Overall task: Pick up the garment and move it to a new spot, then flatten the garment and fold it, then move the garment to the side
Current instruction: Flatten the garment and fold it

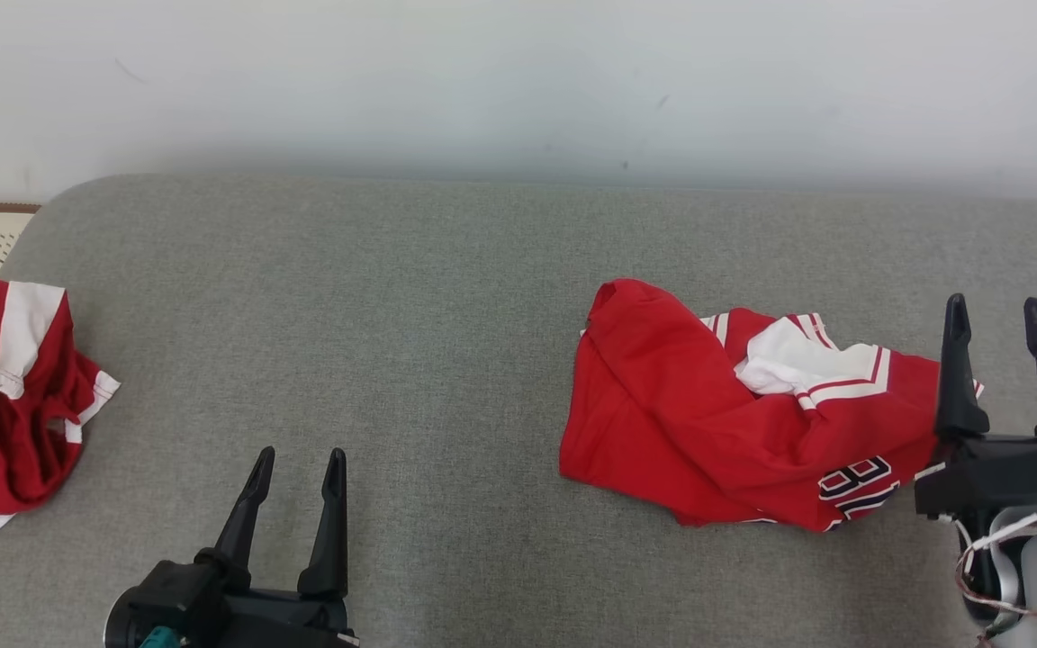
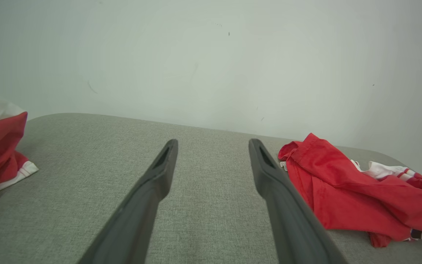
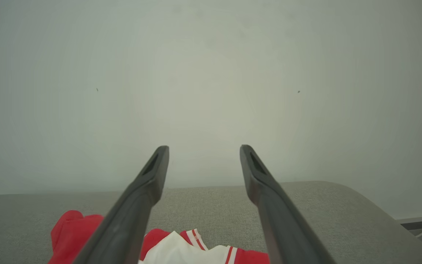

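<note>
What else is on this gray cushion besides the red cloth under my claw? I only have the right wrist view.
Observer: A second red and white garment lies at the far left edge of the cushion.
Operator: Where's the left claw?
Observer: The left claw hovers open over bare cushion between the two garments, touching neither.
Operator: Is my jersey spread flat?
Observer: No, the jersey lies crumpled, dark numerals showing at its near edge.

The head camera looks down from above on the grey tabletop [image 1: 410,315], while both wrist cameras sit low near it, facing the pale wall [image 2: 211,58], and all three share the crumpled red garment [image 1: 689,423].
</note>
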### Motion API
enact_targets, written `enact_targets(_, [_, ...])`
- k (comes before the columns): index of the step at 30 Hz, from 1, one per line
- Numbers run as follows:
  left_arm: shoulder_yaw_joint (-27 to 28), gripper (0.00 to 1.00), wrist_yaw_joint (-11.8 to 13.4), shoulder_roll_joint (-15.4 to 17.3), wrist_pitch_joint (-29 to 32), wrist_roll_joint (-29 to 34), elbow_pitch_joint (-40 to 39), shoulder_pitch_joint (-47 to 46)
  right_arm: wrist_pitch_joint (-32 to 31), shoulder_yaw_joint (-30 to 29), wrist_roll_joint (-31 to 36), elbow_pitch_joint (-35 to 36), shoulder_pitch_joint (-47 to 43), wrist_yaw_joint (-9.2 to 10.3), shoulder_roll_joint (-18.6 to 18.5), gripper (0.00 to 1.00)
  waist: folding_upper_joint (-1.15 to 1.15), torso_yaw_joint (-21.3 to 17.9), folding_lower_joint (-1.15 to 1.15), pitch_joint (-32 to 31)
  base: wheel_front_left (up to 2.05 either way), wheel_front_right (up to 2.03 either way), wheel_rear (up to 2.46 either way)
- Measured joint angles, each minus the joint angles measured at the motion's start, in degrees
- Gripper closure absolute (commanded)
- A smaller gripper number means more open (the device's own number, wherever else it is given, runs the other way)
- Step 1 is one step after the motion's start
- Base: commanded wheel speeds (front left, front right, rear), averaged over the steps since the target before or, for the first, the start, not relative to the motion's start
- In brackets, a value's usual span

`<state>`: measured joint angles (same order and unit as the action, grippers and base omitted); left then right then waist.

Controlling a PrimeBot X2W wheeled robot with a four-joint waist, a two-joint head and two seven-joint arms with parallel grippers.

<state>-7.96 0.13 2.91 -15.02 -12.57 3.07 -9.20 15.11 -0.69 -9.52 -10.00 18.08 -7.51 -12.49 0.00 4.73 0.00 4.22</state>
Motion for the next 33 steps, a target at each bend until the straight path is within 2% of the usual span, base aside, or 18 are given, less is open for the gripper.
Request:
enact_targets(8, [0.11, 0.0, -0.01, -0.01, 0.01, 0.01, -0.18, 0.0, 0.02, 0.88, 0.01, 7.09, -5.64, 0.01, 2.93, 0.0, 0.0, -0.57, 0.0, 0.45, 0.0, 0.0, 0.0])
enact_targets(16, [0.36, 0.0, -0.62, 0.01, 0.01, 0.82, 0.21, -0.05, 0.01, 2.81, 1.09, 9.72, -10.73, 0.01, 4.74, 0.0, 0.0, -1.43, 0.0, 0.47, 0.0, 0.0, 0.0])
enact_targets(28, [-5.26, 0.0, -5.13, -0.01, 0.0, 1.87, 4.99, -6.03, 0.01, 5.21, 1.49, 10.01, -10.18, 0.0, 6.04, 0.0, 0.0, -4.34, -0.01, 1.8, 0.0, 0.0, 0.0])
enact_targets(33, [-8.79, 0.0, -6.55, -0.03, 0.01, 1.32, 12.16, -10.24, 0.02, 5.73, 1.49, 9.73, -9.21, 0.01, 6.64, 0.0, 0.0, -6.73, -0.01, 2.86, 0.0, 0.0, 0.0])
